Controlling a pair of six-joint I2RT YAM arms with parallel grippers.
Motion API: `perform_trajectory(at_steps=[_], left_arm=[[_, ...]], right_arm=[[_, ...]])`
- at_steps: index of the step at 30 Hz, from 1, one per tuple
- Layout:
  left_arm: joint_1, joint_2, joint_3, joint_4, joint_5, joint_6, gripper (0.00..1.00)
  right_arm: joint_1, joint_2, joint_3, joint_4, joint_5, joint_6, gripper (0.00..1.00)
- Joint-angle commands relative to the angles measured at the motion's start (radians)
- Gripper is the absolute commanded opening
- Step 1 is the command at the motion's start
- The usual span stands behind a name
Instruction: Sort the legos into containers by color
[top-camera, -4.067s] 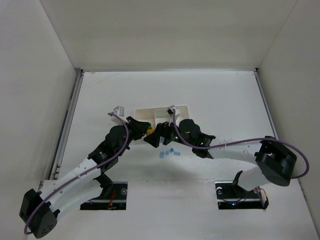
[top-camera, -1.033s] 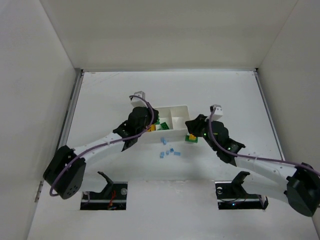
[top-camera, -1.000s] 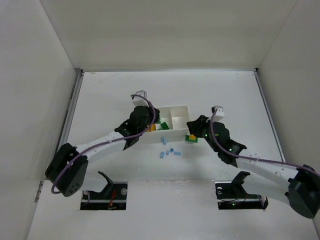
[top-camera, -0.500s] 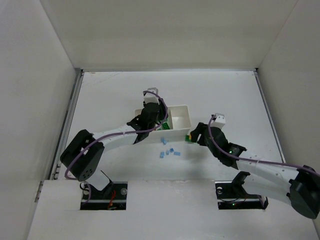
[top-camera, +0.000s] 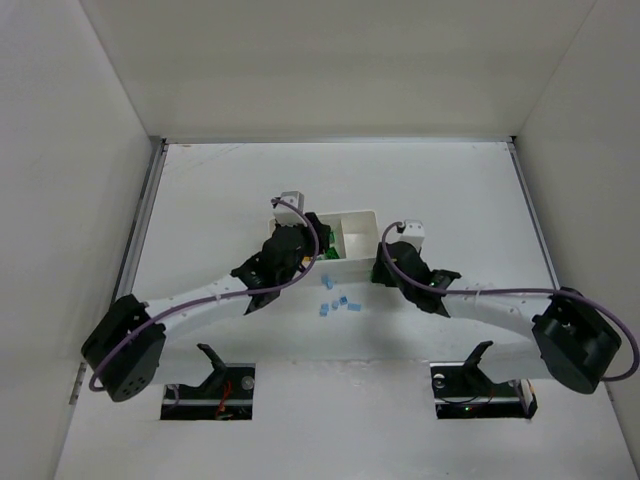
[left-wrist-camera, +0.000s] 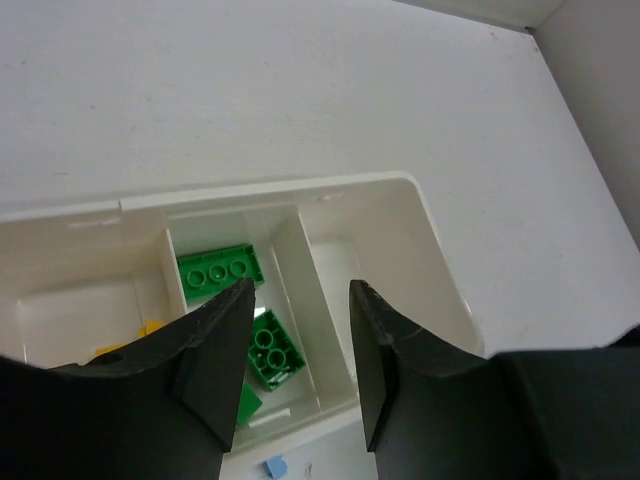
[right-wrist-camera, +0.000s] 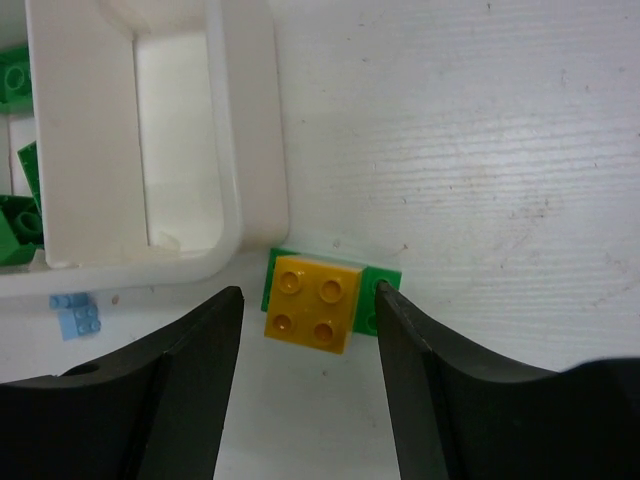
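Observation:
The white tray (top-camera: 357, 232) has three compartments. In the left wrist view its left compartment (left-wrist-camera: 80, 310) holds a yellow-orange brick (left-wrist-camera: 147, 328), the middle one holds green bricks (left-wrist-camera: 218, 270), and the right one (left-wrist-camera: 372, 268) looks empty. My left gripper (left-wrist-camera: 300, 370) is open and empty above the middle divider, and it also shows in the top view (top-camera: 300, 250). My right gripper (right-wrist-camera: 308, 295) is open around a yellow-orange brick (right-wrist-camera: 312, 305) stacked on a green brick (right-wrist-camera: 387, 290), on the table by the tray's right corner (right-wrist-camera: 250, 235). In the top view the right gripper (top-camera: 385, 265) hides this stack.
Several light blue bricks (top-camera: 336, 303) lie loose on the table in front of the tray; they also show in the right wrist view (right-wrist-camera: 78, 315) and one shows in the left wrist view (left-wrist-camera: 276, 466). White walls enclose the table on three sides.
My left gripper has drawn back a little over the tray, toward its near side. My right arm has swung left, bringing its open gripper over the yellow-and-green stack at the tray's right corner.

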Motion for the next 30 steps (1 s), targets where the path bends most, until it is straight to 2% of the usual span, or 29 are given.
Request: perform_trajectory(at_steps=[1, 15, 20, 24, 28, 30], left_arm=[[-0.012, -0.095, -0.062, 0.01, -0.016, -0.036, 0.4], [-0.02, -0.241, -0.171, -0.022, -0.006, -0.082, 0.39], [-0.04, -0.273, -0.192, -0.031, -0.003, -0.105, 0.39], [-0.069, -0.302, -0.189, -0.06, 0.0, -0.125, 0.39], [-0.127, -0.319, -0.152, -0.1, 0.01, -0.148, 0.38], [-0.163, -0.314, -0.122, -0.117, 0.025, -0.155, 0.35]], right_arm=[[0.008, 0.031, 0.072, -0.011, 0.009, -0.028, 0.61], [0.026, 0.195, 0.163, -0.161, 0.046, 0.016, 0.51], [0.032, 0.206, 0.164, -0.155, 0.08, 0.042, 0.29], [0.061, 0.116, 0.146, -0.172, 0.126, 0.042, 0.22], [0.126, -0.073, 0.121, -0.219, 0.146, 0.052, 0.21], [0.149, -0.157, 0.114, -0.212, 0.137, 0.047, 0.21]])
